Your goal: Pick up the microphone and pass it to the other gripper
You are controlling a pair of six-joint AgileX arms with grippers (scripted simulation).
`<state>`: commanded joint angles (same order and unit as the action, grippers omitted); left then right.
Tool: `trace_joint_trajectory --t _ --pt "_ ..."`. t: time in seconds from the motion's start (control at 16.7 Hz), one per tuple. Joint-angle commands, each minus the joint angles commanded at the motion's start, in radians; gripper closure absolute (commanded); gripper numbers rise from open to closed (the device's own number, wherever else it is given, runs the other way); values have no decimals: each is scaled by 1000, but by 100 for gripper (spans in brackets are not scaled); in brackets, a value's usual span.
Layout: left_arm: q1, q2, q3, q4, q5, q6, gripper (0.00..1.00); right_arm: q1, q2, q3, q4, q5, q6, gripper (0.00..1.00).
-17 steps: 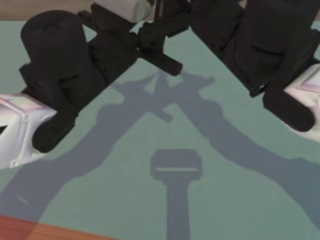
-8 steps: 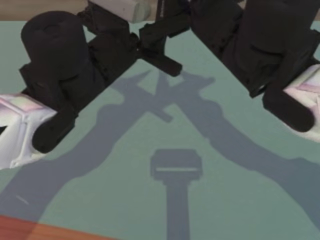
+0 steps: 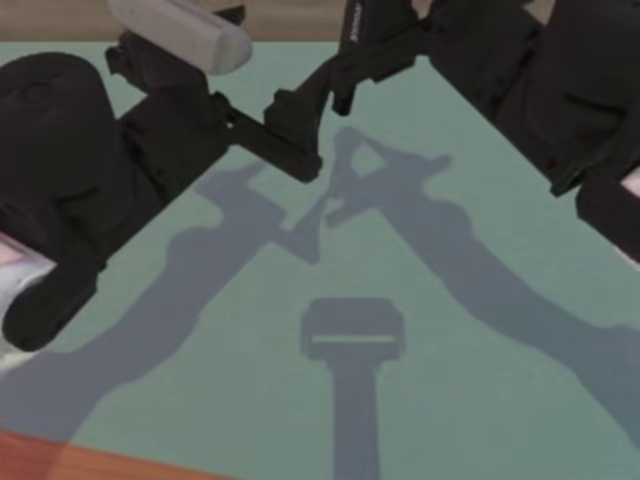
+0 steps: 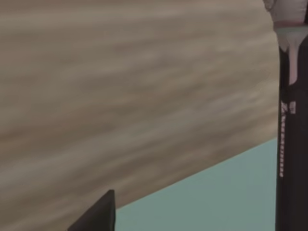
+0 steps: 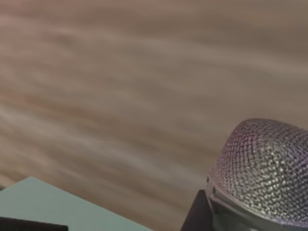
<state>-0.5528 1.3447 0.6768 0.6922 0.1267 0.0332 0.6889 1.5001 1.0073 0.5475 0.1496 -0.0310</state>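
from above: right gripper (image 3: 345,70) clamped on the microphone (image 3: 352,22), aloft over the far edge of the table (image 3: 450,330); left gripper (image 3: 285,140) just beside, apparently spread. on the left wrist: black handle (image 4: 291,144) off to one side of the finger (image 4: 98,216), so best to stay open and back clear. on the right wrist: mesh head (image 5: 262,168) close up, grip worth keeping firm.

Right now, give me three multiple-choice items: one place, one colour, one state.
1. The microphone is: A at the near edge; B at the left edge; C by the right gripper, near the far edge.
2. The table is: A teal; B red; C white.
3. The microphone is: A lying flat; B held aloft; C standing on the table.

C: its mesh head fills the right wrist view's corner, with the left gripper apart from it.
A: the top view shows a teal surface.
B: only shadows lie on the table.
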Motion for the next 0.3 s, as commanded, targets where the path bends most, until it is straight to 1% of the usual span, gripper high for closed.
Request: trace_joint_trajectory --t 0.18,0.3 --pt "18 -111 -85 -24 13 -1 0 -39 -45 -41 -2 -42 2 100" --pt "22 -137 -109 -29 17 -1 0 -50 -58 -53 -3 -54 3 100"
